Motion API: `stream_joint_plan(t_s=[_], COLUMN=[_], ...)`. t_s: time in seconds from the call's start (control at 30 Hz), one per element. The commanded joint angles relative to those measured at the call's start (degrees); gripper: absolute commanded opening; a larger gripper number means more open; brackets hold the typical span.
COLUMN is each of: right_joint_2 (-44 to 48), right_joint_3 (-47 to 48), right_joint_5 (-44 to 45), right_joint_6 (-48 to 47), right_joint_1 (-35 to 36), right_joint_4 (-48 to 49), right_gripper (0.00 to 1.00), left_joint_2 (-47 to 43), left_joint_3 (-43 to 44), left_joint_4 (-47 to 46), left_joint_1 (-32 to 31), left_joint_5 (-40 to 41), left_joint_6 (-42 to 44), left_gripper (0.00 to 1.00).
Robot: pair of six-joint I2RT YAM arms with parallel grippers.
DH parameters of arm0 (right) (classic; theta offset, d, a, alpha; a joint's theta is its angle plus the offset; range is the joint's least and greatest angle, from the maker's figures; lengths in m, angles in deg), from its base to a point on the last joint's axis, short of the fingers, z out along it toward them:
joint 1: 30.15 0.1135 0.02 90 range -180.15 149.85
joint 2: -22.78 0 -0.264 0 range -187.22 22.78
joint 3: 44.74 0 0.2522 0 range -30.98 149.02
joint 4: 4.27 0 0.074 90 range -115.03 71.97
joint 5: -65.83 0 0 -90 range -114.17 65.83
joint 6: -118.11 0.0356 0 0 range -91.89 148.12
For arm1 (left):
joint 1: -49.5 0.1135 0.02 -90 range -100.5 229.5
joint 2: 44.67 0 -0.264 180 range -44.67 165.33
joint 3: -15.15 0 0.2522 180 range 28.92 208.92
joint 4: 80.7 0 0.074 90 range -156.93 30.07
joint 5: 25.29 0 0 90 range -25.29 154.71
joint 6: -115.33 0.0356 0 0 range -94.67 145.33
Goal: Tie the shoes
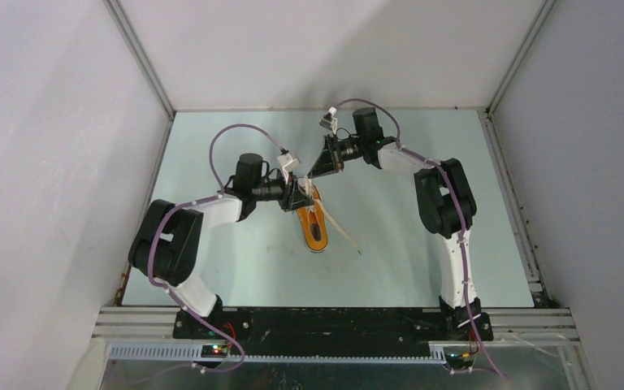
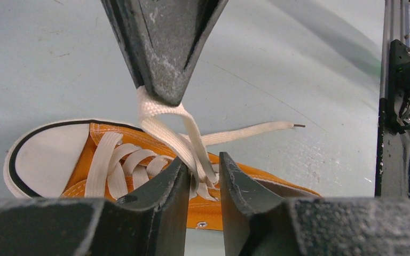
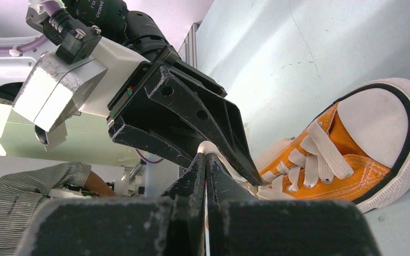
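Observation:
The shoe (image 1: pixel 314 223) is a small orange sneaker with a white toe cap, lying mid-table. Its white laces (image 2: pixel 157 120) rise in a loop from the eyelets. My right gripper (image 3: pixel 206 156) is shut on the top of that loop, and its dark tip (image 2: pixel 160 80) hangs over the shoe in the left wrist view. My left gripper (image 2: pixel 202 160) sits low at the tongue with its jaws a little apart, the loop's strands running between them. One loose lace end (image 2: pixel 256 130) trails over the table. The shoe's heel shows in the top external view.
White enclosure walls (image 1: pixel 65 122) ring the pale green table. A black frame rail (image 2: pixel 400 106) stands at the right of the left wrist view. A person's arm in a striped sleeve (image 3: pixel 32 197) shows beyond the table in the right wrist view.

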Motion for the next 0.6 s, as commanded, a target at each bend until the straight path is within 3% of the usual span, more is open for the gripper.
stream_joint_plan(t_s=[0.0, 0.2, 0.57], right_joint_2=[1.0, 1.0, 1.1], right_joint_3=[1.2, 1.1, 0.9], right_joint_5=[-0.4, -0.3, 0.4], right_joint_6=[-0.2, -0.2, -0.2], right_joint_1=[-0.6, -0.6, -0.5], right_joint_4=[0.6, 0.6, -1.0], right_gripper=[0.0, 0.0, 0.0], left_joint_2=[-1.5, -1.9, -4.2], left_joint_3=[-0.4, -0.1, -0.4], left_joint_4=[-2.6, -2.7, -4.7], left_joint_1=[0.5, 1.0, -1.0], left_joint_5=[1.4, 3.7, 10.0], left_joint_6=[-2.5, -5.7, -7.8], left_gripper=[0.31, 0.28, 0.38])
